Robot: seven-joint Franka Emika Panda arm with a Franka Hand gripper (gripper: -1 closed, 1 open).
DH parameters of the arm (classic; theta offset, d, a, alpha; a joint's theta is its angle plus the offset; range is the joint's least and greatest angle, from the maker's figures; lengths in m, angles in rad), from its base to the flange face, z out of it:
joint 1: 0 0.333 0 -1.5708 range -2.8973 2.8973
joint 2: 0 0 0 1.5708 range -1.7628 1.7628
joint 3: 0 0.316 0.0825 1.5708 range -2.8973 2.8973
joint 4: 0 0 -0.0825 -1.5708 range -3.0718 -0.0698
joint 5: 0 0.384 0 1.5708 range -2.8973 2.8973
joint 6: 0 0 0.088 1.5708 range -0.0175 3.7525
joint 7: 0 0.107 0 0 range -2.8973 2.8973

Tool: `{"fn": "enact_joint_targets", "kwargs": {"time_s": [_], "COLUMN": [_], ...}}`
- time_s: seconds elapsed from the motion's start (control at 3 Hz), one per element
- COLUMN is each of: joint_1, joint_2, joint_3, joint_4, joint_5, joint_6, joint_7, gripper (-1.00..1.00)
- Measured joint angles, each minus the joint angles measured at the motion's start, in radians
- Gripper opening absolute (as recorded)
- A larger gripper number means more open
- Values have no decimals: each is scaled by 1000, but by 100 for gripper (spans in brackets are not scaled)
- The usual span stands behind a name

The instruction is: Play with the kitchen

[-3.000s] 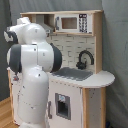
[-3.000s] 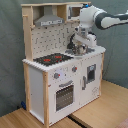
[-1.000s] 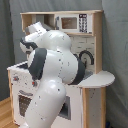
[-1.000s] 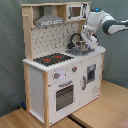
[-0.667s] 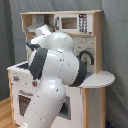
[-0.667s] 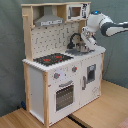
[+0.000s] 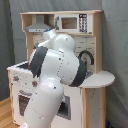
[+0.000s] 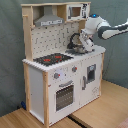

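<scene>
One arm (image 8: 107, 31) reaches over the kitchen (image 8: 60, 75) sink, its end effector (image 8: 86, 46) pointing down, finger state unclear

In the first exterior view the arm (image 7: 55, 75) hides the middle of the kitchen (image 7: 90, 30). In the second exterior view the gripper (image 8: 84, 45) is right of the faucet (image 8: 75, 39); fingers unreadable.

- One kitchen (image 8: 62, 75), seen in both exterior views.
- One range hood (image 8: 49, 20) at its top.
- One microwave (image 8: 76, 11) at its top.
- One hob (image 8: 51, 59) with two red rings.
- One black faucet (image 8: 75, 37).
- One oven door (image 8: 64, 96).
- One robot arm (image 7: 52, 80).
</scene>
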Motion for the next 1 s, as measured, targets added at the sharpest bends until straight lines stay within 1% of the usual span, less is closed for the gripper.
{"fn": "enact_joint_targets", "kwargs": {"time_s": [0.33,0.67,1.0], "joint_1": [50,110,185], "joint_2": [-5,-5,-4], "joint_3": [-75,-149,-217], "joint_4": [4,25,54], "joint_5": [0,0,0], "joint_6": [40,50,50], "joint_7": [-24,-55,-71], "gripper": [-100,-100,-100]}}
